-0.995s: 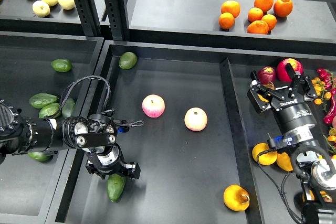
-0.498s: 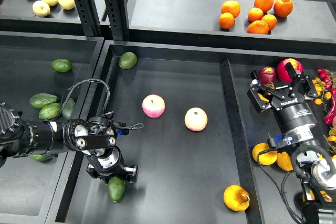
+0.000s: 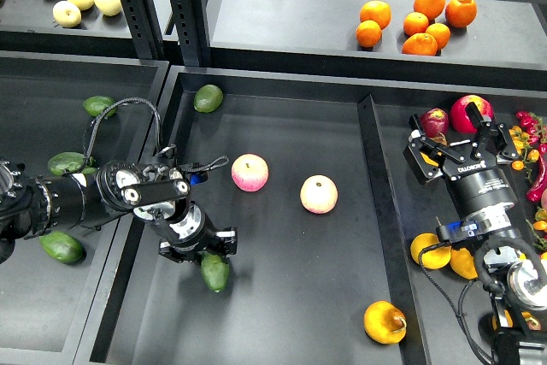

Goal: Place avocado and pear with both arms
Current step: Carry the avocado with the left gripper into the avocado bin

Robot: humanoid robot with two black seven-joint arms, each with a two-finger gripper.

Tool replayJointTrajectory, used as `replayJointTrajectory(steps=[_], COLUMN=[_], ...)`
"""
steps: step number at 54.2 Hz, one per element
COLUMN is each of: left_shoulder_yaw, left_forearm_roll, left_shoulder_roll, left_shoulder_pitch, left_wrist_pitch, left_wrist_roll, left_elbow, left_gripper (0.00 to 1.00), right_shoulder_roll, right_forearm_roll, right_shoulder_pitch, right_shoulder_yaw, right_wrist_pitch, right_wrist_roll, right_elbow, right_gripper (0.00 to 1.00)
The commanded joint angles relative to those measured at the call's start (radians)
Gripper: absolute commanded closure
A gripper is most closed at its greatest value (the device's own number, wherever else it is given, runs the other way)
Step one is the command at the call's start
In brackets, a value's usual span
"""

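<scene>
The left end effector (image 3: 203, 251) is closed around the top of the avocado (image 3: 215, 272), over the middle tray (image 3: 282, 117). The avocado hangs toward 5 o'clock from it, and its long axis runs about from 11 to 5 o'clock. The pear (image 3: 385, 322) lies on the surface at the tray's front right, stem toward 3 o'clock. The right end effector (image 3: 453, 150) is nearer to it, standing open and empty at 1 o'clock from the pear.

avocado (image 3: 215, 271) — smooth, glossy, tray (image 3: 282, 117) — matt
</scene>
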Motion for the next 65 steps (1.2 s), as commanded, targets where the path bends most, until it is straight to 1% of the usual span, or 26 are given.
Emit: replayJointTrajectory(steps=[1, 12, 34, 48, 60, 65], left_shoulder_yaw=[-0.043, -0.08, -0.095, -0.103, -0.104, -0.106], left_forearm_roll=[-0.001, -0.001, -0.001, -0.001, 0.0, 0.0], left_shoulder_roll=[0.007, 0.078, 0.277, 0.4, 0.517, 0.537], left_shoulder_pitch=[-0.01, -0.032, -0.092, -0.092, -0.066, -0.058], left_wrist_pitch=[0.0, 0.0, 0.0, 0.0, 0.0, 0.0], left_wrist_roll=[0.0, 0.0, 0.0, 0.0, 0.0, 0.0], left_elbow=[-0.005, -0.015, -0.015, -0.014, -0.006, -0.005], left_gripper=[0.86, 0.85, 0.85, 0.83, 0.83, 0.83], right_shoulder_roll=[0.0, 0.0, 0.0, 0.0, 0.0, 0.0], right_forearm_roll=[0.0, 0.0, -0.002, -0.002, -0.002, -0.002], right_shoulder_pitch=[-0.001, -0.001, -0.007, -0.011, -0.011, -0.011], right_shoulder_yaw=[0.0, -0.001, -0.001, 0.0, -0.001, -0.003], right_wrist_pitch=[-0.001, -0.001, -0.001, 0.001, -0.001, -0.001], right_wrist_roll=[0.0, 0.0, 0.0, 0.0, -0.002, -0.002], right_elbow=[0.0, 0.0, 0.0, 0.0, 0.0, 0.0], right_gripper=[0.0, 0.0, 0.0, 0.0, 0.0, 0.0])
